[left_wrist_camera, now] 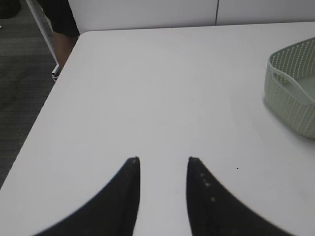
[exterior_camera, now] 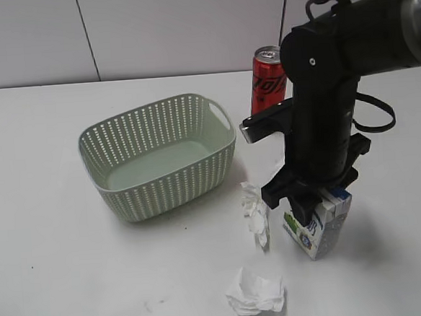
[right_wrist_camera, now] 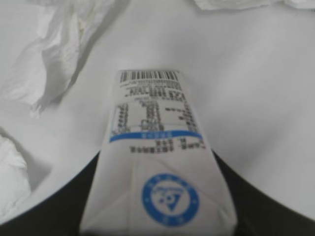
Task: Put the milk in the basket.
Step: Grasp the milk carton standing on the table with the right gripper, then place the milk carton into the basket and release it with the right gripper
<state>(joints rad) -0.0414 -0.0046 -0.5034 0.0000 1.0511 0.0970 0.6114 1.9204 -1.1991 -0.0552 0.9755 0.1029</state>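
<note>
I see the right gripper [exterior_camera: 309,203] with its fingers clamped on the milk [exterior_camera: 318,226], which stands on the surface [exterior_camera: 59,270] at about 4 o'clock from the basket [exterior_camera: 160,156]. Only the right wrist view shows its barcode and round blue logo [right_wrist_camera: 170,198]; the print is unreadable. The left gripper [left_wrist_camera: 163,162] hangs narrowly parted, holding nothing.

You see a pale sage-green basket [exterior_camera: 160,156] with perforated sides on the left, a red can [exterior_camera: 267,79] just right of it, and a white milk carton [right_wrist_camera: 156,162] bearing a blue band, blue round emblem and black barcode, on a white table [exterior_camera: 52,270].
</note>
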